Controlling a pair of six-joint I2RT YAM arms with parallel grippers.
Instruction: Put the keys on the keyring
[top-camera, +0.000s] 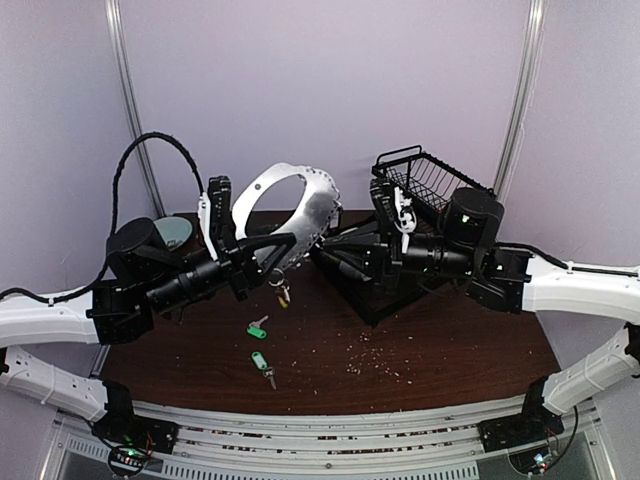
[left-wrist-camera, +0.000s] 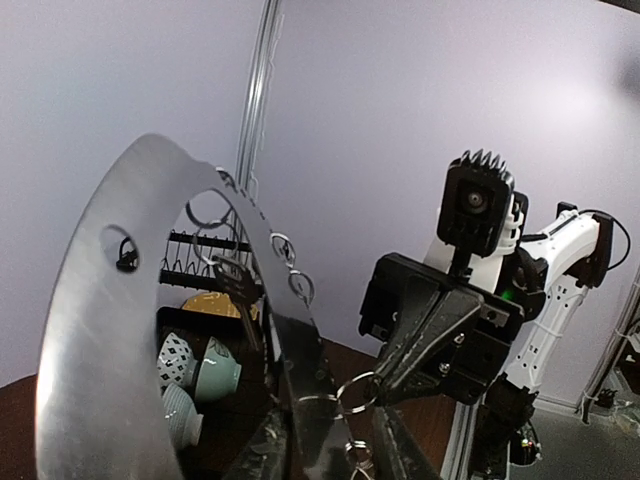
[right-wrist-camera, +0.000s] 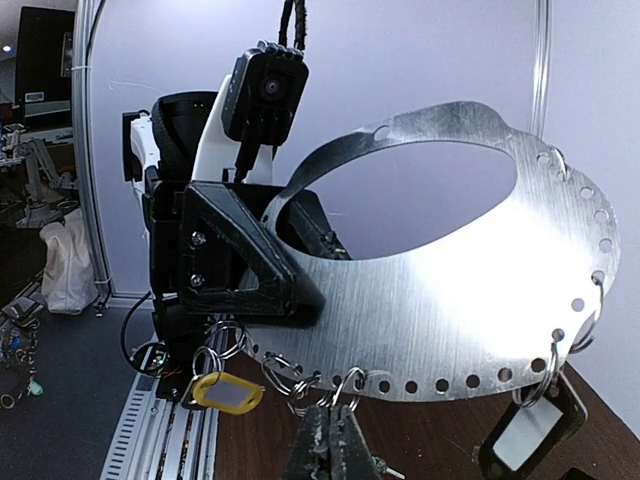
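Note:
The keyring (top-camera: 290, 205) is a flat silver metal ring with holes along its rim, standing upright between both arms. My left gripper (top-camera: 290, 243) is open, and the keyring's edge (left-wrist-camera: 310, 420) sits between its fingers (left-wrist-camera: 395, 450) with a gap on the right side. My right gripper (right-wrist-camera: 335, 408) is shut on a small split ring (right-wrist-camera: 350, 385) threaded through a rim hole. A yellow-tagged key (right-wrist-camera: 228, 393), a black tag (right-wrist-camera: 530, 435) and a silver key (left-wrist-camera: 238, 285) hang from the rim. Two green-tagged keys (top-camera: 258, 326) (top-camera: 262, 362) lie on the table.
A black wire dish rack (top-camera: 430, 180) stands at the back right, and bowls (left-wrist-camera: 215, 370) show behind the keyring. Crumbs (top-camera: 370, 355) are scattered on the brown table (top-camera: 450, 350). A grey dish (top-camera: 175, 232) sits at the back left.

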